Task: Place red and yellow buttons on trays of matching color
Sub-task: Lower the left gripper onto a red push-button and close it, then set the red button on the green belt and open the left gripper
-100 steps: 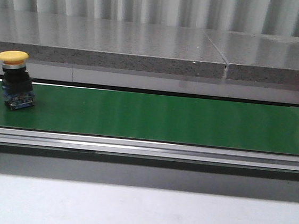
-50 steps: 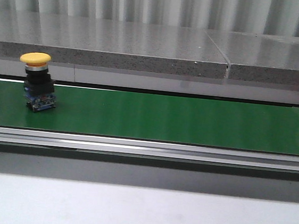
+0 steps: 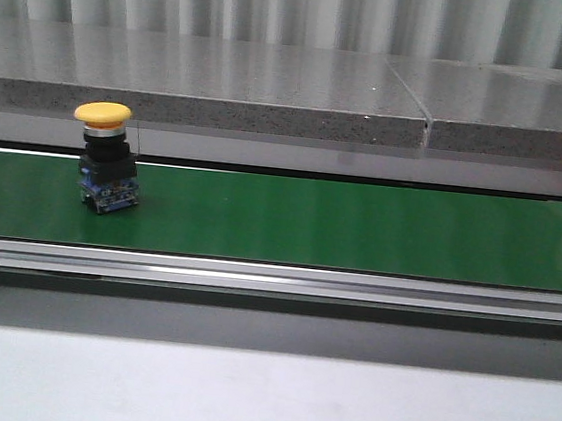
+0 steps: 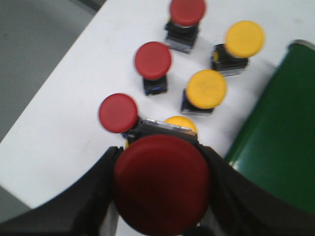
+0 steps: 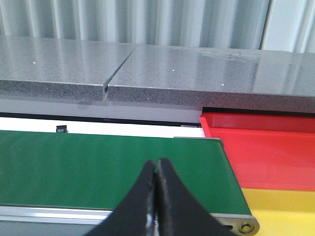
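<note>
Your yellow button [image 3: 105,157] stands upright near the left end of the green belt [image 3: 360,227], well away from the right gripper [image 5: 156,169], whose fingers are pressed together with nothing between them at the belt's right end. Beside that end lie the red tray [image 5: 266,147] and yellow tray [image 5: 280,211], both bare where visible. Your left gripper [image 4: 162,196] is clamped on a red button [image 4: 162,182] above the spare buttons [image 4: 206,88].

Green belt [image 3: 359,229] with one yellow button [image 3: 106,157] (upright, left end)
</note>
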Action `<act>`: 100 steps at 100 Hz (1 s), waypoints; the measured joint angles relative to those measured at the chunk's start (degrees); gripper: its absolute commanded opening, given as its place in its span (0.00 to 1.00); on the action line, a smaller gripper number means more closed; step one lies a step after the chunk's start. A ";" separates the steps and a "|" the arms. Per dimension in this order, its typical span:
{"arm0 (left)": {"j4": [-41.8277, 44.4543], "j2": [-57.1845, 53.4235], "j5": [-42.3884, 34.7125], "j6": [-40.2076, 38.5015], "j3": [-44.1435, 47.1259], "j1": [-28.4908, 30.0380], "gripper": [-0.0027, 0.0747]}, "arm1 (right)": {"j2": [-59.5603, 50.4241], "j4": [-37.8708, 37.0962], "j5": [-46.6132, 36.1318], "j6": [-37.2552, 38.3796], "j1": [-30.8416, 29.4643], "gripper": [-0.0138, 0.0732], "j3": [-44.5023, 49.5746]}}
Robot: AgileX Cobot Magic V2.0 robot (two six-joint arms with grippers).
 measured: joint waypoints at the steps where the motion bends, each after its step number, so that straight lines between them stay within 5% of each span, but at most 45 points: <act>1: 0.00 0.13 0.38 0.11 -0.25 -0.77 0.01 | 0.00 0.00 0.00 0.00 0.00 0.08 0.00; 38: -0.35 11.36 2.93 1.21 -11.31 -13.08 0.01 | 0.00 0.00 0.00 0.00 0.00 0.08 0.00; 100: -6.07 19.11 6.29 8.32 -13.54 -14.05 0.01 | 0.00 0.00 0.00 0.00 0.00 0.08 0.00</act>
